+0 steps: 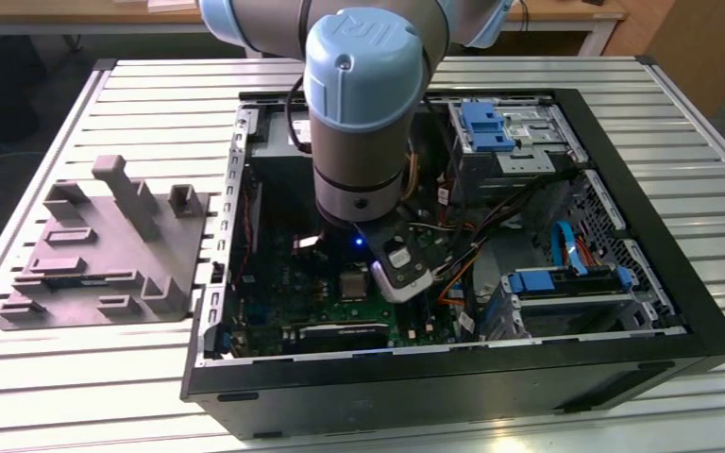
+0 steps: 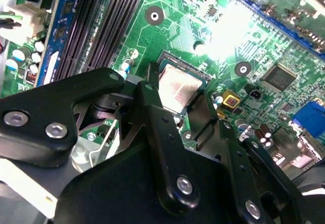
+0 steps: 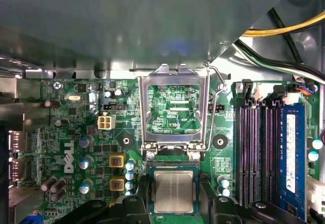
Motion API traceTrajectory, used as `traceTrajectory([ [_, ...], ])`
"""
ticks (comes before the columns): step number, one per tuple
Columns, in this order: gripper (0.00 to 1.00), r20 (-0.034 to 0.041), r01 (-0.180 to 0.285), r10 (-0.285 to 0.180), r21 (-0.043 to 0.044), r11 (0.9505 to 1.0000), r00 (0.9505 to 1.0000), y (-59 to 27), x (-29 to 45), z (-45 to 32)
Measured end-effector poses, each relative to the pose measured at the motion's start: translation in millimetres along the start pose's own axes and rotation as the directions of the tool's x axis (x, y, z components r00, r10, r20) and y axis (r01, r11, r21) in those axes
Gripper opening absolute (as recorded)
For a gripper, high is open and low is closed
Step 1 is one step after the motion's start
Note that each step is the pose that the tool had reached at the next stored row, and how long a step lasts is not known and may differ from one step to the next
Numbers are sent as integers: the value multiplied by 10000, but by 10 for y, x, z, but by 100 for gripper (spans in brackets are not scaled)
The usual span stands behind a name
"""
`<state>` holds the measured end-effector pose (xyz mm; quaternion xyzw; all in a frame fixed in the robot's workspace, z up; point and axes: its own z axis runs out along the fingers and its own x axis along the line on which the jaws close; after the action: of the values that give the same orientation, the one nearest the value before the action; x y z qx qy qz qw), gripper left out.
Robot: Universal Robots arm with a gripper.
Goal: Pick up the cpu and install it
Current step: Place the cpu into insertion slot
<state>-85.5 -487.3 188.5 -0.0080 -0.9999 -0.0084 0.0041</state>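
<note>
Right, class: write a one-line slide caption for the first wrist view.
The cpu sits on the green motherboard beside the swung-open metal retention frame.

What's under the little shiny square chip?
The silvery-grey square cpu sits over a dark square socket frame on the green circuit board. The frame's rim shows round its edges. Whatever lies straight beneath is covered by the chip itself.

Robotics lab: slatted aluminium table [image 1: 161,94], open computer case [image 1: 463,377], robot arm [image 1: 360,113].
</note>
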Motion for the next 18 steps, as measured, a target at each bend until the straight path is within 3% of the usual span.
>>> traceTrajectory([
  [15,48,8,-54,54,-14,10000,10000,2,-1,14],
  [16,54,7,-54,54,-11,10000,10000,2,-1,14],
  [18,54,4,-56,56,-7,10000,10000,1,-1,12],
])
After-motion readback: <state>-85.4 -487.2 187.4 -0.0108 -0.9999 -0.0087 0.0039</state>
